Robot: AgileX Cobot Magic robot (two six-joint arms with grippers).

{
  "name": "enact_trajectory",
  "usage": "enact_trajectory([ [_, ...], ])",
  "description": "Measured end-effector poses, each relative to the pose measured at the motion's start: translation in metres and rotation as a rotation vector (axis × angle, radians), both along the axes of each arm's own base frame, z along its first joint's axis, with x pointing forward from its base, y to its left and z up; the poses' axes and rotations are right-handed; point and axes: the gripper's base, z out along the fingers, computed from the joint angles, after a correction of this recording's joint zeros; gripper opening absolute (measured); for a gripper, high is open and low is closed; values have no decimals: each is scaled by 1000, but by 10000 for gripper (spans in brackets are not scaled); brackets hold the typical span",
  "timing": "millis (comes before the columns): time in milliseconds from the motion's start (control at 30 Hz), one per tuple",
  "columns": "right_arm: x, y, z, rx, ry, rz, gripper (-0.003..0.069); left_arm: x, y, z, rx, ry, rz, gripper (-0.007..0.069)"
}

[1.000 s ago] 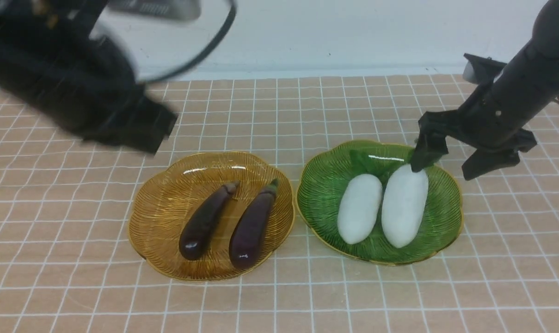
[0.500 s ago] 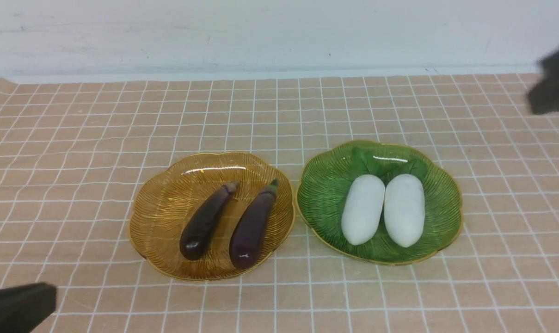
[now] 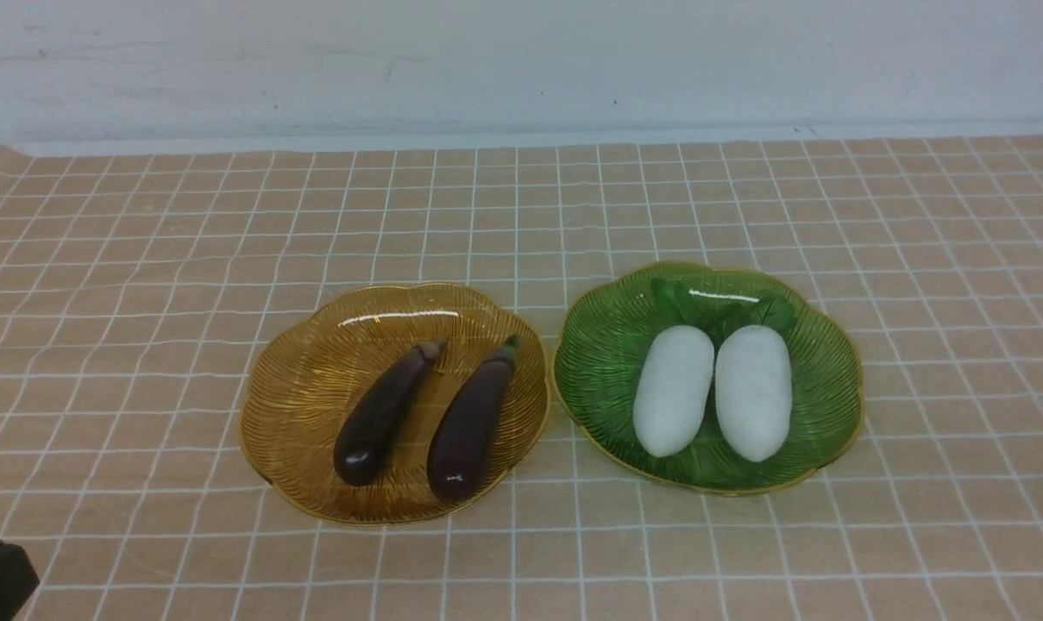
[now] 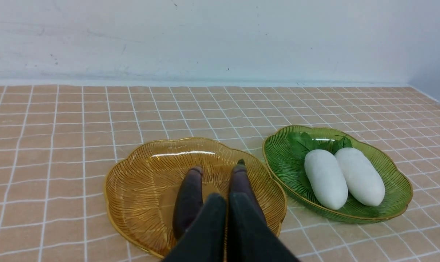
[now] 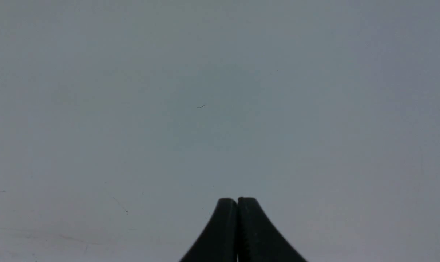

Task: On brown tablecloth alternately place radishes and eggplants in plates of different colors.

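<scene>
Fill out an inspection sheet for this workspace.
Surface: tablecloth, tan with a white grid, slightly wrinkled.
Job's things: amber plate holds both eggplants, side by side with stems pointing away from the robot. Green plate holds both radishes, side by side with leaves at the far end. The plates sit next to each other, amber on the left.
Clutter: nothing seen.
Grippers: left gripper shut, empty, on the near side of the amber plate. Right gripper shut, empty, facing a plain grey surface.
Cables: nothing seen.
Surroundings: pale wall behind the cloth.
</scene>
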Motion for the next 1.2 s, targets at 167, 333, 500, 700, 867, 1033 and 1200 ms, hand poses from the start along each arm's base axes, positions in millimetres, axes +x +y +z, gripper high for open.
enact_trajectory([
  [167, 0, 0, 0, 0, 1, 0, -15, 0, 0, 0, -1, 0, 0, -3],
  [333, 0, 0, 0, -1, 3, 0, -15, 0, 0, 0, -1, 0, 0, -3],
  [500, 0, 0, 0, -1, 4, 0, -15, 0, 0, 0, -1, 0, 0, -3],
  [700, 0, 0, 0, -1, 4, 0, -15, 0, 0, 2, -3, -18, 3, -3],
  [867, 0, 0, 0, -1, 4, 0, -15, 7, 3, -11, 160, -71, 54, -3],
  [1033, 0, 0, 0, -1, 4, 0, -15, 12, 12, -72, 258, -21, 209, -3],
  [1200, 0, 0, 0, -2, 5, 0, -15, 13, 17, -117, 318, 53, 271, -3],
])
